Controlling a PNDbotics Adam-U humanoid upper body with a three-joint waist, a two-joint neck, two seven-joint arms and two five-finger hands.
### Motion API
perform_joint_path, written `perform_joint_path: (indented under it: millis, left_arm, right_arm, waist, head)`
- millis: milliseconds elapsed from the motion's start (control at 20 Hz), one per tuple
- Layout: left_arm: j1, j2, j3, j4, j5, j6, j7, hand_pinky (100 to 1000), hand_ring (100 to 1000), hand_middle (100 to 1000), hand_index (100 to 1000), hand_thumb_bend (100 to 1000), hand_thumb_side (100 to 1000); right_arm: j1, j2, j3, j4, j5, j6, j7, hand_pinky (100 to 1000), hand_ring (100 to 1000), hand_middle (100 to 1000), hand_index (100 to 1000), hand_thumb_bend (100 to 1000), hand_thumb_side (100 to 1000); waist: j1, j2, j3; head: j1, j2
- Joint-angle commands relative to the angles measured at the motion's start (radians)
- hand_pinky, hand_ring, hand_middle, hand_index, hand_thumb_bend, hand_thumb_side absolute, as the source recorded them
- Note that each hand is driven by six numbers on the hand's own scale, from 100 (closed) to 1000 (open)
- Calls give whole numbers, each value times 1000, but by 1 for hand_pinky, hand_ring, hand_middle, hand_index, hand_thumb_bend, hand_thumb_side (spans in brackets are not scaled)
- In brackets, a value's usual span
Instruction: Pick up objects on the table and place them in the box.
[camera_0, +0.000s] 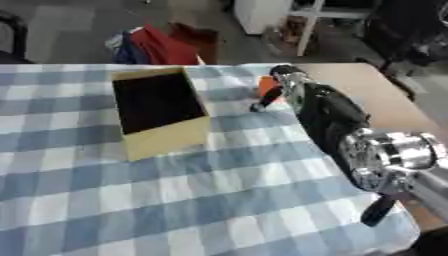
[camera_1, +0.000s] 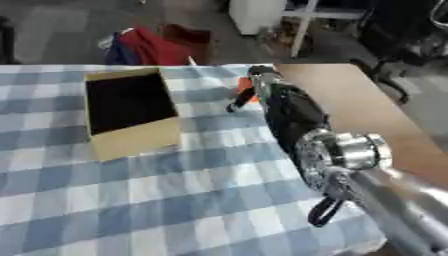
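Note:
An open cardboard box (camera_0: 166, 134) with a dark inside stands on the blue-and-white checked cloth (camera_0: 175, 200), left of centre. A small orange object (camera_0: 265, 84) lies at the far right of the cloth, mostly hidden behind my right hand (camera_0: 284, 80). The right arm (camera_0: 337, 120) reaches in from the lower right, and its hand is right at the orange object, seen from behind. The hand is open and does not hold the object. The left hand is out of view.
Bare wooden tabletop (camera_0: 367, 85) shows to the right of the cloth. Beyond the far edge, red and blue fabric (camera_0: 153, 47) lies on the floor beside white furniture legs (camera_0: 308, 27). A black cable loop (camera_1: 322, 212) hangs under my right forearm.

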Motion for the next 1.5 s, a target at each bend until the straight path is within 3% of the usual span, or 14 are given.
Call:
perform_joint_path:
  millis: [50,300,1300,1500]
  left_arm:
    - [-9,21,1,-16,1,-1,-4,824,643,598,757,100,605]
    - [-8,22,1,-16,2,-1,-5,824,643,598,757,100,605]
    - [-5,23,2,-16,2,0,-5,825,642,598,757,100,609]
    - [-4,23,3,-16,3,0,-5,825,641,598,757,100,609]
  right_arm:
    - [-1,-27,111,59,-166,-10,-82,768,796,868,972,683,403]
    - [-7,-33,145,61,-241,-20,-111,768,789,864,972,689,407]
    - [-14,-43,150,61,-416,-78,-199,769,756,837,969,703,477]
    - [-16,-44,147,61,-447,-87,-218,767,746,830,968,668,580]
  waist:
    - [6,-8,0]
    - [5,-12,-2]
    - [2,-15,-9]
    - [2,-15,-10]
  head:
    - [-5,-10]
    - [-5,-9]
    - [-5,-7]
    - [-5,-7]
